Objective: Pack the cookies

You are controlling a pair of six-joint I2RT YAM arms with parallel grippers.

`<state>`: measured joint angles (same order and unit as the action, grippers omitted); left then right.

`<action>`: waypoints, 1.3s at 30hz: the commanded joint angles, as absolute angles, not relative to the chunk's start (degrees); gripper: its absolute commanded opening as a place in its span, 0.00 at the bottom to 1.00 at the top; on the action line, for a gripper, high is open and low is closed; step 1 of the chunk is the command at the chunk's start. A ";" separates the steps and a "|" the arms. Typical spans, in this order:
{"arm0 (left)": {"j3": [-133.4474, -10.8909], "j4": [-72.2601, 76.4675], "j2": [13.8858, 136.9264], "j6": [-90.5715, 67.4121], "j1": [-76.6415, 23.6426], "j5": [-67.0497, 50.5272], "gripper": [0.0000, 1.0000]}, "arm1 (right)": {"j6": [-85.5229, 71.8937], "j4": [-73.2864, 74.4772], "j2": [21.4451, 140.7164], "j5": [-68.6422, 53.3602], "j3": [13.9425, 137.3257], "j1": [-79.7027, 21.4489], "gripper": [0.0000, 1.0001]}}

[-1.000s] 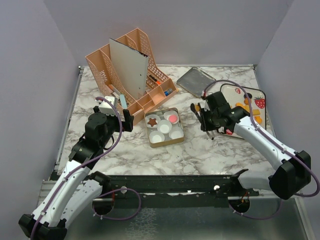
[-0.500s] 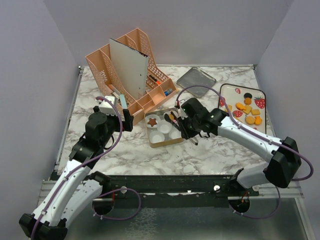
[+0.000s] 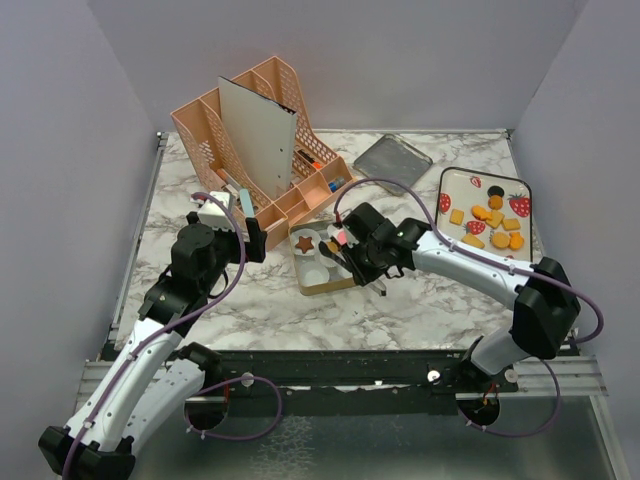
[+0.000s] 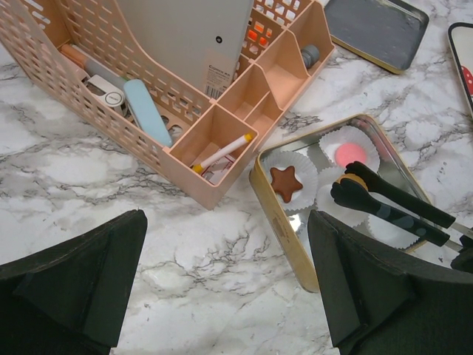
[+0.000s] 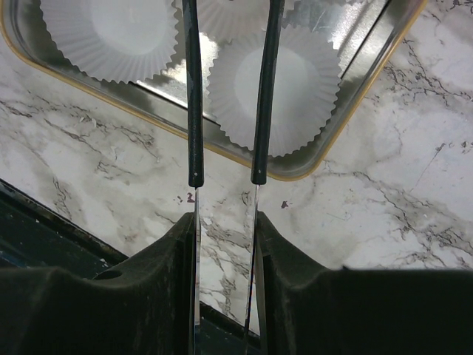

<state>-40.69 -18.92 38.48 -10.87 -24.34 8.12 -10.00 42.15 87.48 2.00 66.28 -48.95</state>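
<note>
A small orange-yellow toy cookie (image 4: 355,179) is pinched in the black tips of a pair of slim metal tongs (image 4: 392,207) and hangs over the gold-rimmed rectangular tin (image 4: 282,224). It sits just on the near side of the pink round cookie (image 4: 350,154) in its white pleated paper cup and to the right of the brown star cookie (image 4: 286,183) in another. How high it hangs above the cups I cannot tell. The tongs' long axis runs straight out from the right gripper (image 5: 225,244). Its jaws are closed partway on the two tong arms, squeezing them nearly parallel, so the cookie lies ahead of the jaws at the tool's far end, with an empty paper cup (image 5: 284,81) under the shafts. The drop will probably come from lowering over an unfilled cup and easing that squeeze. The left gripper (image 4: 222,285) hovers left of the tin, its jaws spread wide and holding nothing, so the right arm is the nearer one. The remaining loose cookies (image 3: 495,225) lie on a white strawberry-print tray (image 3: 462,195), well apart to the right. All of this rests on a grey-veined marble surface (image 3: 400,310), which also carries a pink plastic desk organiser (image 3: 215,130) and a grey metal lid (image 3: 392,160), with plain lilac walls (image 3: 400,60) around it.
</note>
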 commanded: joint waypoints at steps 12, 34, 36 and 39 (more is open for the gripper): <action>-39.99 -17.84 38.93 -10.37 -23.69 7.39 0.99 | -8.52 41.39 90.43 2.46 68.12 -49.93 0.36; -40.04 -17.84 39.00 -10.37 -23.47 7.12 0.99 | -9.03 40.66 87.43 2.29 68.58 -50.00 0.44; -40.03 -17.79 38.88 -10.37 -23.47 7.04 0.99 | -9.09 40.67 86.13 2.29 68.72 -50.02 0.44; -40.00 -17.84 38.89 -10.38 -23.46 6.94 0.99 | -9.30 40.72 84.30 2.66 68.74 -49.96 0.44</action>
<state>-40.69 -18.92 39.03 -10.85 -23.94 8.03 -8.97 41.76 88.25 2.04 66.52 -49.56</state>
